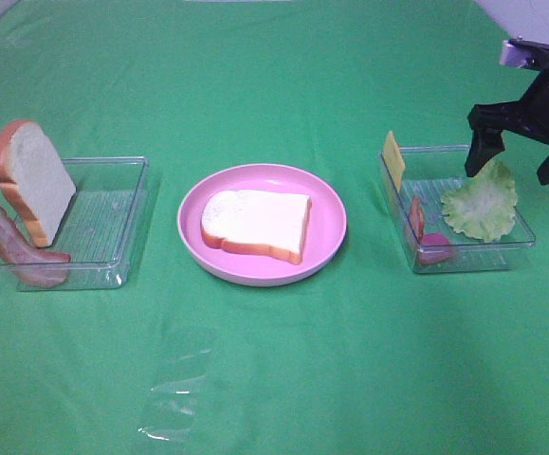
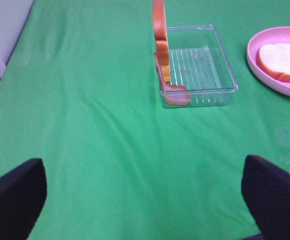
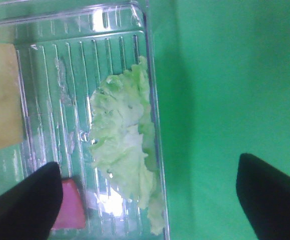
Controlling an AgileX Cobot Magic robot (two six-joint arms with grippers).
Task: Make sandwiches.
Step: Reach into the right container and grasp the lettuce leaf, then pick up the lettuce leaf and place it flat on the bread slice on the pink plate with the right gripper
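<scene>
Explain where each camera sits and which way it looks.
Exterior high: mounted above, looking down on the table, left tray, right tray, pink plate; only the right gripper shows.
Left wrist: on the left arm, looking across the table at the left tray; the open left gripper shows.
Right wrist: on the right arm, looking down onto the lettuce; the open right gripper shows.
Shared: lettuce, in exterior and right wrist views.

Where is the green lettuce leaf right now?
In the exterior high view, the lettuce leaf lies in the clear tray on the right, against its right wall, directly under the open right end effector.
</scene>
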